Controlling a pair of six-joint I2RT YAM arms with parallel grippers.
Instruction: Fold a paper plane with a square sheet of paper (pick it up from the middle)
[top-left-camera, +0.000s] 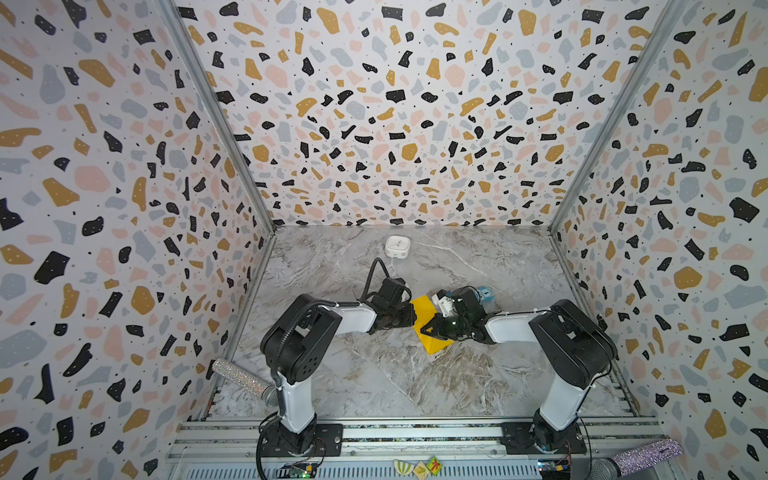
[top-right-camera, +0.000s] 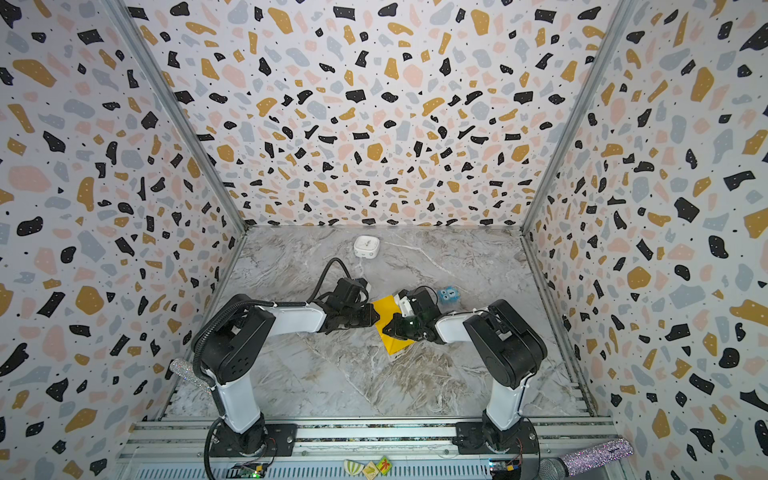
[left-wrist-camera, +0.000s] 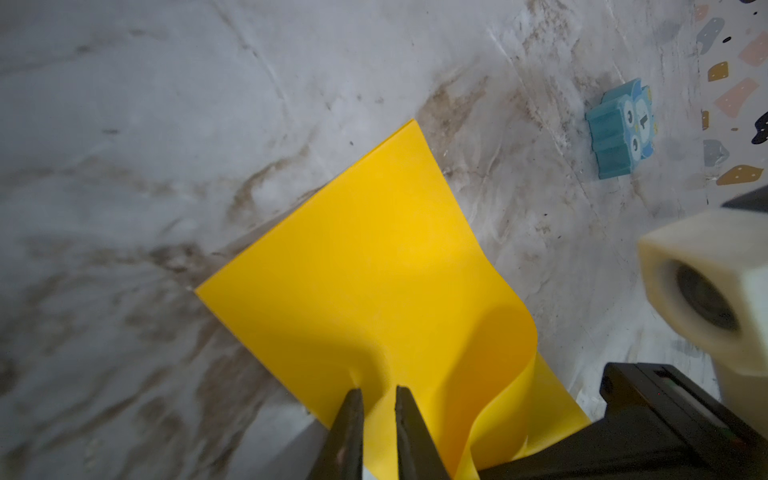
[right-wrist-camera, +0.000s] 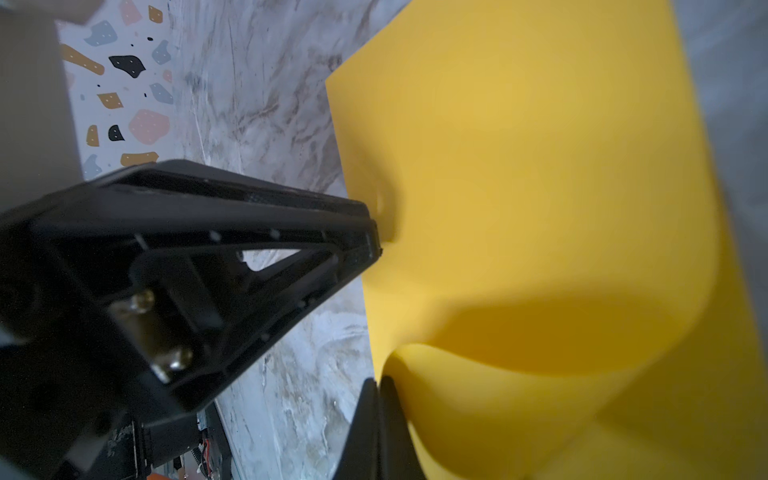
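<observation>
The square sheet of paper (top-left-camera: 422, 306) (top-right-camera: 385, 308) is bright yellow and lies between my two grippers on the middle of the marble table. It is unfolded but curled (left-wrist-camera: 374, 257) (right-wrist-camera: 519, 187). My left gripper (top-left-camera: 412, 318) (top-right-camera: 377, 318) (left-wrist-camera: 377, 391) has one edge between its jaws, which stand a narrow gap apart. The paper puckers at its fingertips (right-wrist-camera: 374, 237). My right gripper (top-left-camera: 424, 331) (top-right-camera: 385, 330) (right-wrist-camera: 379, 380) is shut on a neighbouring edge, where the sheet rolls over. No paper plane is in view.
A small blue cube with eyes (top-left-camera: 485, 294) (top-right-camera: 448, 294) (left-wrist-camera: 621, 129) sits just behind the right wrist. A white rounded box (top-left-camera: 397, 246) (top-right-camera: 366, 246) stands near the back wall. Glitter microphones (top-left-camera: 245, 380) (top-left-camera: 640, 457) lie at the front corners. Patterned walls enclose three sides.
</observation>
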